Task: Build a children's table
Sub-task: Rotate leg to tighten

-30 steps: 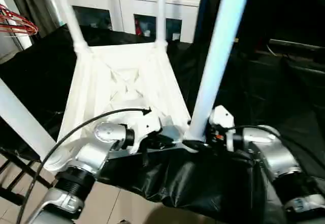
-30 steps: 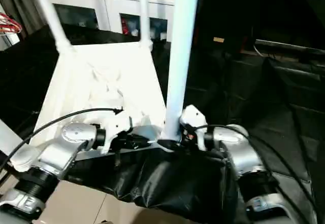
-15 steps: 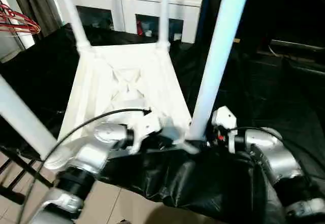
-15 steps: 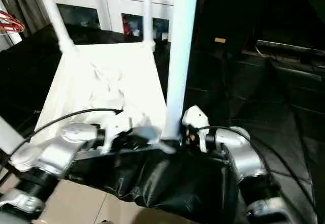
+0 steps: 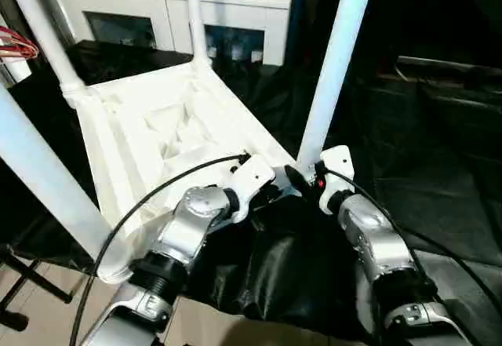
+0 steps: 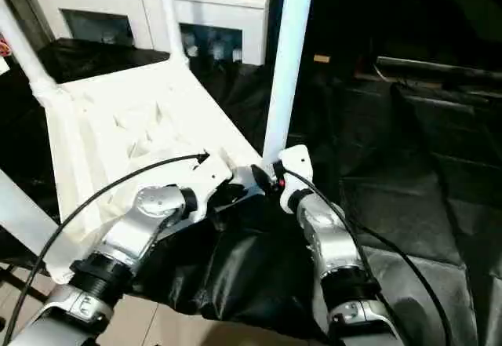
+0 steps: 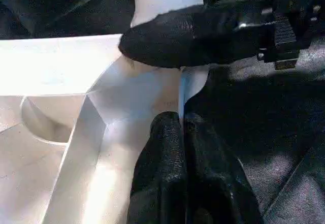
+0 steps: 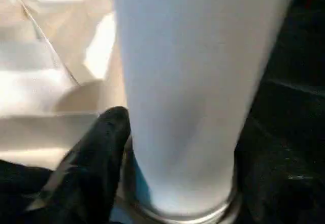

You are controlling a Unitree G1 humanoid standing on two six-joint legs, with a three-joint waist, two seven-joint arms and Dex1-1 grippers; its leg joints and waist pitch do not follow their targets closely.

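The children's table lies upside down: its white ribbed tabletop (image 5: 149,130) rests on a black cover, and white legs stand up from the corner sockets. My right gripper (image 5: 303,175) is closed around the base of the near right leg (image 5: 333,63). One of its black fingers (image 8: 96,153) presses the leg's side, and the other is hidden behind the tube. My left gripper (image 7: 182,120) is shut on the thin rim of the tabletop just beside that corner socket. The near left leg (image 5: 39,181) and two far legs (image 5: 194,16) also stand in their sockets.
A white glass-doored cabinet (image 5: 157,5) stands behind the table. Red hangers (image 5: 16,48) show at the far left. The black cover (image 5: 439,205) spreads out to the right. Dark frame legs (image 5: 23,283) stand on the tiled floor at lower left.
The table has turned, so its far end sits more to the left. Both grippers keep their holds at the near right corner, and my right forearm now reaches in from below.
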